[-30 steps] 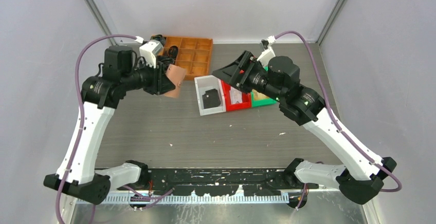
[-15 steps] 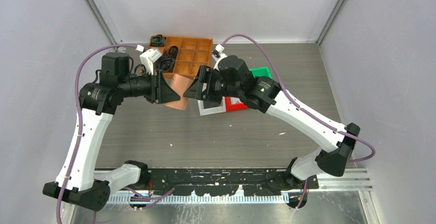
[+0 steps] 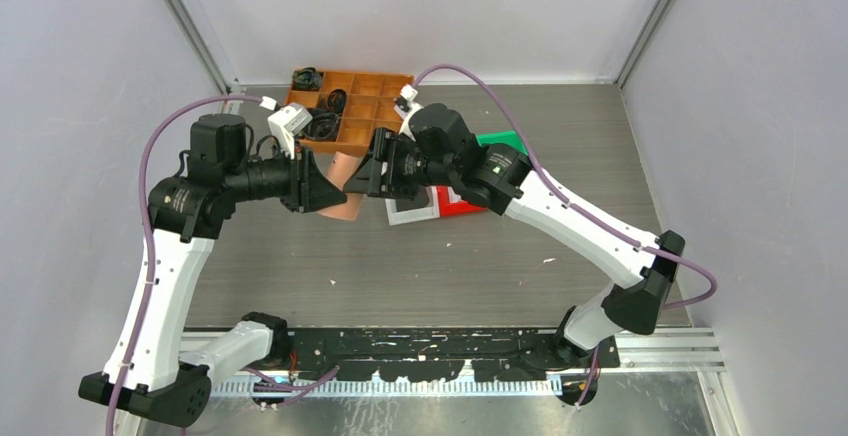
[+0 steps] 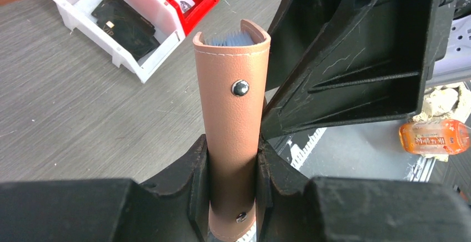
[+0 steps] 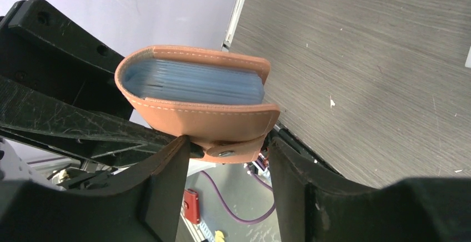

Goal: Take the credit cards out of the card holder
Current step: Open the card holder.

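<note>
The gray table (image 3: pixel 480 256) has an orange tray (image 3: pixel 385 106) at the back. A white bin (image 4: pixel 155 53), a red bin (image 4: pixel 197 0) and a green bin (image 3: pixel 505 141) sit near the tray. Both arms meet in the air in front of the tray. The left gripper (image 4: pixel 232 161) squeezes the folded pink card holder (image 4: pixel 233 114) and holds it up off the table. The right gripper (image 5: pixel 225 156) has its fingers spread apart, one on each side of the holder's snap tab (image 5: pixel 233 149). They may be touching the holder, but that is hard to see. Blue plastic sleeves (image 5: pixel 194 81) peek out of the holder's end.
</note>
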You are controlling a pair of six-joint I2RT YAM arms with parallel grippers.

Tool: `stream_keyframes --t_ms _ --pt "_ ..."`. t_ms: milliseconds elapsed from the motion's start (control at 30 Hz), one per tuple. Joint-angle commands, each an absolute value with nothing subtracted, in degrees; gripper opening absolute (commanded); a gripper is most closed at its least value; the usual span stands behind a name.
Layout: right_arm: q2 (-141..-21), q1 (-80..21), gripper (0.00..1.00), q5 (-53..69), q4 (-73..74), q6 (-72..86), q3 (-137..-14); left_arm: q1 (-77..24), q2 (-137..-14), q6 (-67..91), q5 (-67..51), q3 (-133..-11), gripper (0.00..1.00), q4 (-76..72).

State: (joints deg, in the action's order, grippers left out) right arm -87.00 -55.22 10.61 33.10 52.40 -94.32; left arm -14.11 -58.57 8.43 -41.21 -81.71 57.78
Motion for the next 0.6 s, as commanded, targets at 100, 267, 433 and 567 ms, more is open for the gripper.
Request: stream_keyframes --t_ms 100,267,433,567 --pt "-87.52 -55.9 0.53 9.86 33.23 52.68 -97.7 -13.84 -57.17 8.31 -43.23 -82.69 0.0 51.33" --pt "-87.42 -55.89 0.41 7.85 34.37 52.45 -98.07 -13.89 -56.14 7.57 -43.73 -82.55 0.0 50.94" --pt "-87.49 -55.9 0.36 7.02 34.64 53.06 -97.33 -13.87 -55.4 7.13 -44.29 -82.53 0.0 50.71" --pt "-87.23 -55.87 0.26 6.06 34.49 53.31 -97.36 -13.93 -54.74 6.55 -45.05 -82.12 0.0 50.81"
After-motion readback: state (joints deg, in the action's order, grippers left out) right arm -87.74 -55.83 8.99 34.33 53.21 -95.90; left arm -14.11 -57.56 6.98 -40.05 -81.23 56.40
